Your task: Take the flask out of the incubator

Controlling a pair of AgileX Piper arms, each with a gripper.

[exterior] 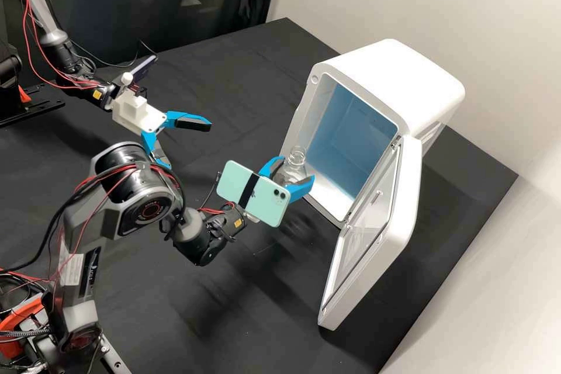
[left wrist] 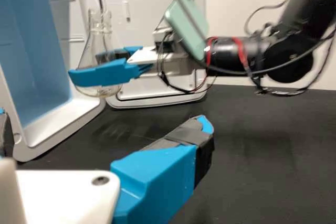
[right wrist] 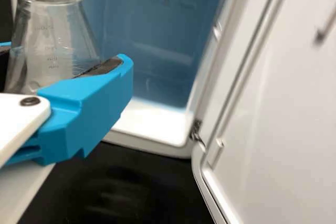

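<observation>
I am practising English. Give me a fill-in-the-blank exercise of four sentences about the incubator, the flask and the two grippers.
1. The door of the incubator is ____.
2. The right gripper is shut on the ____.
3. The incubator's inner walls are ____.
4. The left gripper is open and holds ____.
Missing words: open; flask; blue; nothing.
</observation>
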